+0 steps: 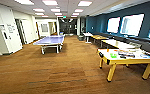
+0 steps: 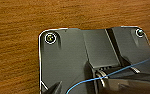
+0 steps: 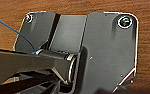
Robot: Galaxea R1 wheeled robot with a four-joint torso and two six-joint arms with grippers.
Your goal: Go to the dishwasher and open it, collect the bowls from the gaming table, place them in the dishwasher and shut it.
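Head view: a brown-carpeted common room, with the gaming table (image 1: 131,58), white-topped on yellow legs, standing at the right. A light green bowl (image 1: 113,55) lies near the table's left end, with dark, blurred items toward the middle of its top. A blue table-tennis table (image 1: 49,40) stands well apart, farther down the room. Whether either gripper is open or closed cannot be told; both wrist views look down on a dark plate above the brown floor.
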